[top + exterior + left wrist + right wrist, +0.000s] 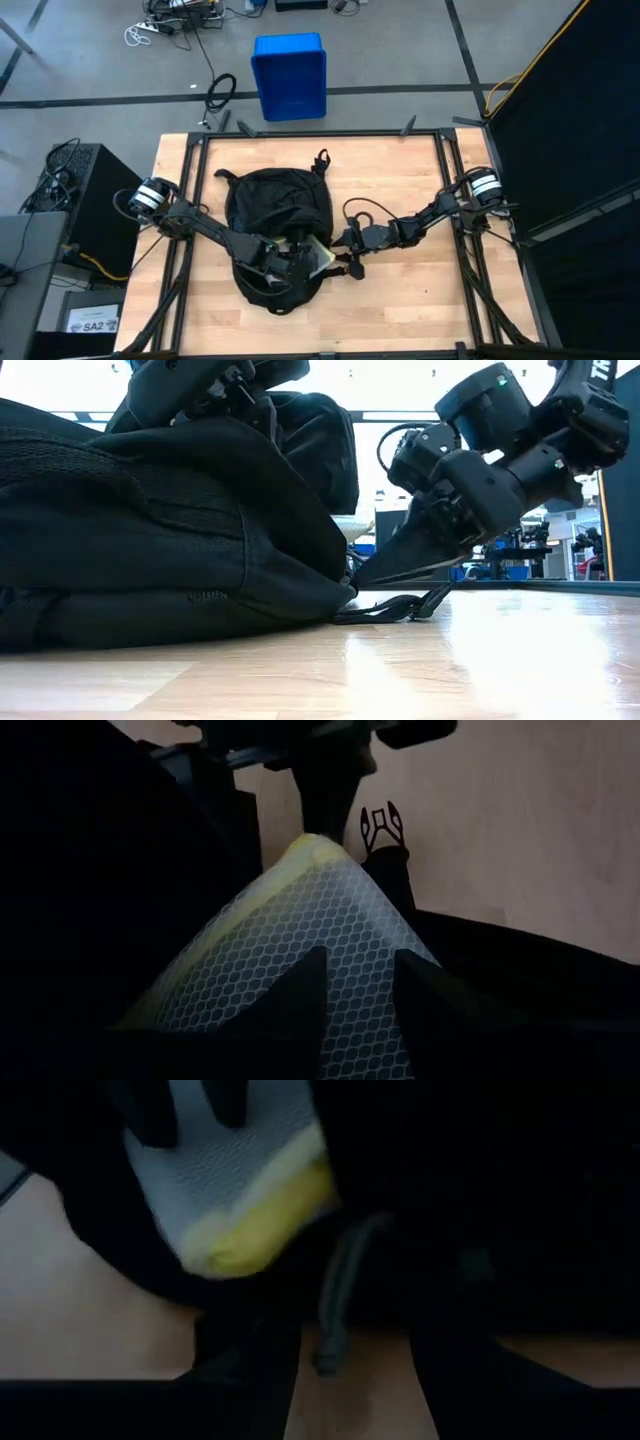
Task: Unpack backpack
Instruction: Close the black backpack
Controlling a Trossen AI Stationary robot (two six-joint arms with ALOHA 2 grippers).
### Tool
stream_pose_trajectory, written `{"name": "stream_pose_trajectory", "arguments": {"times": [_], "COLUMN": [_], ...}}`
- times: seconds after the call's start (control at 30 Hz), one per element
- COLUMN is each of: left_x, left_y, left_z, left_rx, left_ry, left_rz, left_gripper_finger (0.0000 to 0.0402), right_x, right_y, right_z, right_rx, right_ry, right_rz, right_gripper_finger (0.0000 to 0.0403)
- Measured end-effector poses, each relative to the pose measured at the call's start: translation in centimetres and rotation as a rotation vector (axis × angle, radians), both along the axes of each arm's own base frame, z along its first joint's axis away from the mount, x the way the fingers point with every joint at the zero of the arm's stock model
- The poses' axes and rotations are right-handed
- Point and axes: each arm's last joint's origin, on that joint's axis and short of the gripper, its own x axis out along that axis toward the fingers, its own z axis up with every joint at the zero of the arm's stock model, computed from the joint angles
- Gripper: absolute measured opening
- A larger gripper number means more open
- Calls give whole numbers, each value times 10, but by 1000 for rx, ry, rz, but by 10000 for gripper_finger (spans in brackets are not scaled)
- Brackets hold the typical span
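Observation:
The black backpack (pixel 278 215) lies flat on the wooden table; the low view shows its bulk (pixel 170 530) resting on the tabletop. At its near right side my left gripper (pixel 298 256) is shut on a folded item with a silver honeycomb face and a yellow edge (pixel 300 930), which also shows in the right wrist view (pixel 235 1210). My right gripper (pixel 342 243) comes from the right, slanting down. It is open, with its fingertips (pixel 365 575) at the backpack's edge and a grey strap end (pixel 335 1300) between its fingers. Whether it touches the backpack I cannot tell. My left gripper pinches the silver-and-yellow item between its two fingers (pixel 300 995), on the silver face (pixel 355 990) near the item's near end. The fingers slant down from the table's left. The item's yellow tip (pixel 310 848) sticks out past the fingers toward my right gripper, above the black fabric.
A black strap with a buckle (pixel 400 605) trails on the table from the backpack's right side. A blue bin (pixel 289 75) stands on the floor beyond the far edge. Bare wood (pixel 420 290) lies near right of the backpack.

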Motion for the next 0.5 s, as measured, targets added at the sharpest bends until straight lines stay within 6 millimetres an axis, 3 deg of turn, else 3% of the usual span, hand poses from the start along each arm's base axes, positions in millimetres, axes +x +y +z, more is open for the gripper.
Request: {"name": "stream_pose_trajectory", "arguments": {"times": [0.17,0.43,0.5], "left_x": [0,0,-1], "left_y": [0,0,0], "left_z": [0,0,-1], "left_rx": [-1,-1,2], "left_ry": [1,5,14], "left_rz": [0,2,2], "left_gripper_finger": [90,90,90], "right_x": [5,3,2], "right_y": [1,3,4], "right_z": [1,-1,-2], "right_rx": [-16,3,22], "right_ry": [-3,32,44], "right_rz": [8,95,119], "right_gripper_finger": [149,16,8]}}
